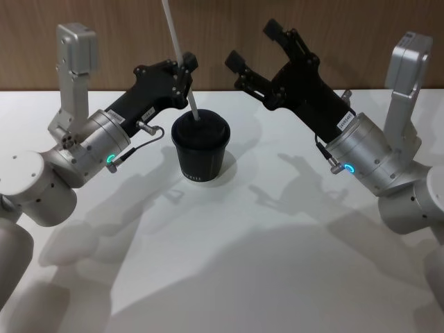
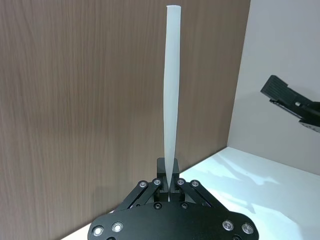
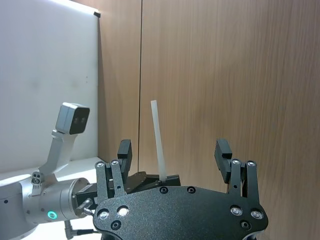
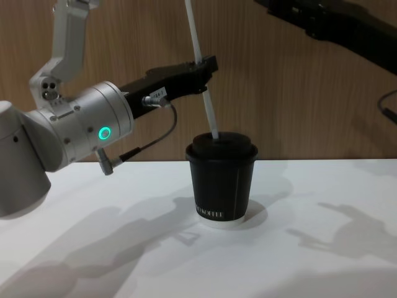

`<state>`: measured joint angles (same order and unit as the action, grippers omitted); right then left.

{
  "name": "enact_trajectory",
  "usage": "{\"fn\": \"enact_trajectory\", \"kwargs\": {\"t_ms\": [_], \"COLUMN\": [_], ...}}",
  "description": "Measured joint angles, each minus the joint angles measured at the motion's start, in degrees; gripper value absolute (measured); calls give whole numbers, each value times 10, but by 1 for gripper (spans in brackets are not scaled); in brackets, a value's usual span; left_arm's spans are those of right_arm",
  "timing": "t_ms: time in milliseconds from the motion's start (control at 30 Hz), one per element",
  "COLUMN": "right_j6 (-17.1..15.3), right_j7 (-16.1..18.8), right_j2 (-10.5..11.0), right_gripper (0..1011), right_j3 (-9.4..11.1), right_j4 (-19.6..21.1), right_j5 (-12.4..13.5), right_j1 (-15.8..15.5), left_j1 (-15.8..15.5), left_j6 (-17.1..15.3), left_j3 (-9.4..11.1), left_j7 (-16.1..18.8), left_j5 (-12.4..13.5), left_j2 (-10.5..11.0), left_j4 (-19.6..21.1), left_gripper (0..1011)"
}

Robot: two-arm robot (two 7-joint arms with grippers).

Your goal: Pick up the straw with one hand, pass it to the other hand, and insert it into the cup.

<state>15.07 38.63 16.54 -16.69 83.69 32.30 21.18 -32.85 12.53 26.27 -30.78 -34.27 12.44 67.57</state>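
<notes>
The straw point(image 1: 182, 59) is pinched between the pressed-together fingers of the left gripper point(image 1: 186, 69), and its lower end is seen at the hole in the domed lid of the cup point(image 1: 200, 149), which stands near the middle of the white table point(image 1: 277, 263). The insertion step is judged to be in hand, with the handover already done. The right gripper point(image 1: 255, 50) is held raised to the right of the cup, its fingers spread wide and nothing between them.

For the next move, the straw is probably to be pushed further down along its own tilted line, then let go; the cup may be tipped if the push is made sideways.

In the chest view the straw point(image 4: 205, 81) is shown from the side, its tip meeting the lid of the cup point(image 4: 221, 180), a contact less plain from above. In the left wrist view the grip itself is shown, the straw point(image 2: 171, 100) rising from between the fingertips point(image 2: 161, 167). In the right wrist view the spread of the right gripper point(image 3: 172, 150) is made plain
</notes>
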Motion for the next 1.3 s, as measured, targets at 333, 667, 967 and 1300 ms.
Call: {"fn": "enact_trajectory", "kwargs": {"t_ms": [333, 667, 967, 1300], "right_j6": [0, 0, 0, 0], "right_j7": [0, 0, 0, 0], "right_j2": [0, 0, 0, 0], "right_gripper": [1001, 1001, 1001, 1001], "right_j3": [0, 0, 0, 0], "right_j4": [0, 0, 0, 0], "right_j5": [0, 0, 0, 0], "right_j1": [0, 0, 0, 0], "left_j1": [-12, -16, 0, 49], "left_j6": [-3, -13, -15, -8], "left_j3": [3, 6, 2, -15], "left_j7": [-5, -13, -17, -8], "left_j5": [8, 15, 20, 25], "left_j2": [-10, -12, -1, 26], "left_j4": [-28, -36, -13, 53], "left_gripper": [12, 63, 335, 653]}}
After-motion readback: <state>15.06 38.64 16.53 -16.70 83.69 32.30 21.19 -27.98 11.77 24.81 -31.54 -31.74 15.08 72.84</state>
